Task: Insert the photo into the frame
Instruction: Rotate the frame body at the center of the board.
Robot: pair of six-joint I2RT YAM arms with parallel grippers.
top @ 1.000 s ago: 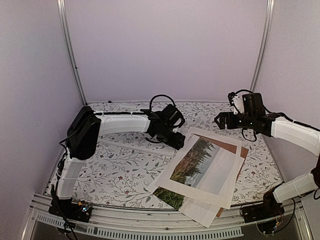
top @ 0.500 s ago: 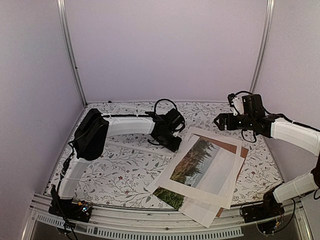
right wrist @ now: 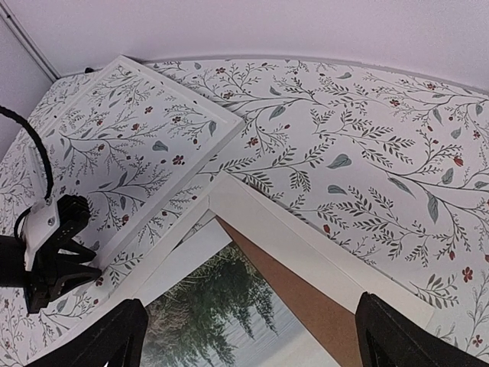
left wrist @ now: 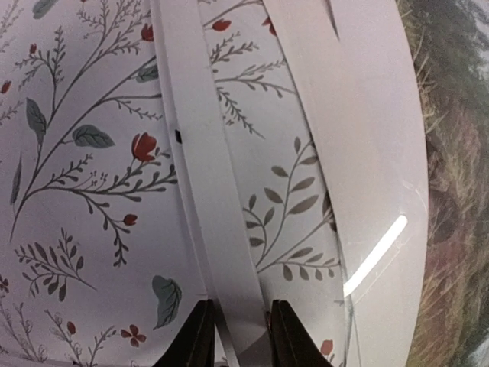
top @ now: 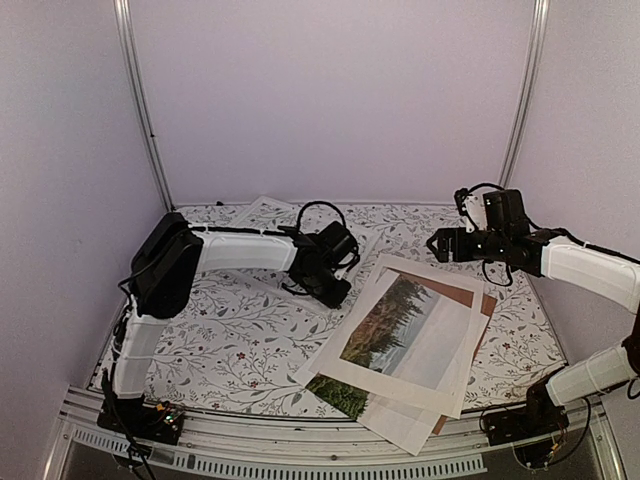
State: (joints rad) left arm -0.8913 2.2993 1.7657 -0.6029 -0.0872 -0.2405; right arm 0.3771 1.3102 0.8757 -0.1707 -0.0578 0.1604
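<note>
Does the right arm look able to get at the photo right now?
Probably yes: the photo lies only partly covered by the white mat, and the right arm's fingers hang open above its far edge.

Material-wise: the frame [left wrist: 206,191] rail sitting between the left gripper's [left wrist: 241,329] fingers [left wrist: 200,336] is smooth and white with a satin finish. Could be painted wood or plastic, honestly can't tell. The fingers themselves look like matt black plastic. Just right of them the pane [left wrist: 306,199] is clear and properly glossy, catching a bright streak of light. Further right, the photo [left wrist: 458,153] is paper and looks fairly matt. Under the right gripper [right wrist: 256,332], the backing board [right wrist: 306,298] is dull brown and cardboard-like, and the floral table cover [right wrist: 367,138] looks flat and matt.
</note>
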